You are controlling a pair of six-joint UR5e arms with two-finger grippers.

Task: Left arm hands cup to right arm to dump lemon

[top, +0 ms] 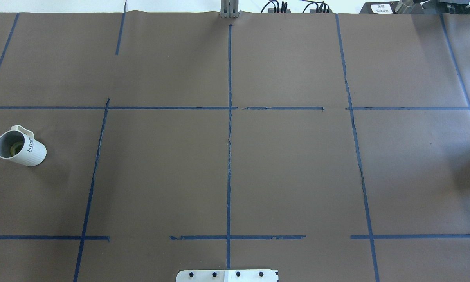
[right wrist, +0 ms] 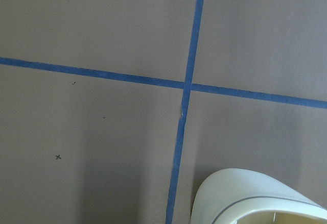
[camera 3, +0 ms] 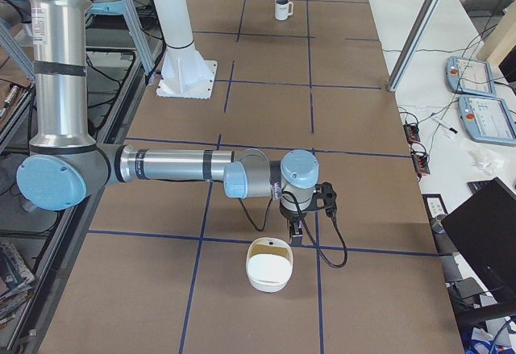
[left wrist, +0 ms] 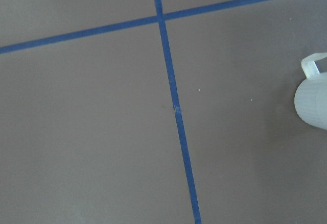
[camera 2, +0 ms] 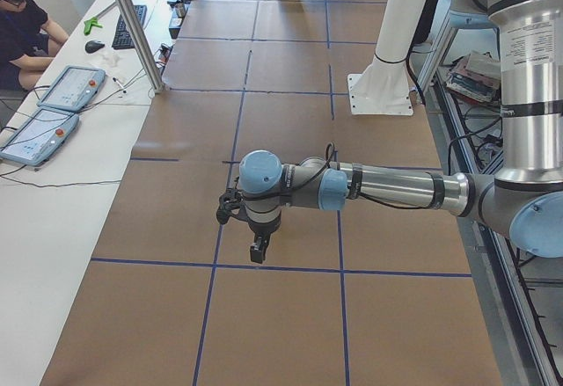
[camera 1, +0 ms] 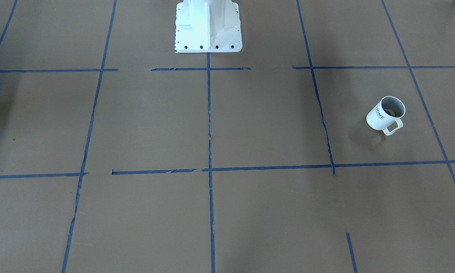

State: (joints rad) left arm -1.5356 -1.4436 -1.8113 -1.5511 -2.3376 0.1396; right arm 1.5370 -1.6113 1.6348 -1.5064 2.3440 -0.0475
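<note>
The cup (camera 1: 385, 113) stands upright, well to the left of the base (camera 1: 208, 26), with the lemon (camera 1: 390, 112) inside. Bring the left gripper (camera 2: 257, 252) to one wall, keep the cup level, and leave room for the right gripper (camera 3: 297, 231). If their fingers are spread, I cannot tell.

Upright white ribbed "HOME" cup (camera 1: 377, 118) with yellow-green lemon (camera 1: 389, 112) inside

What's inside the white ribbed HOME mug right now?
A small yellow-green lemon piece with dark markings sits low inside the small white ribbed mug, against its grey interior. The lemon's underside and the mug floor beneath it are covered.
</note>
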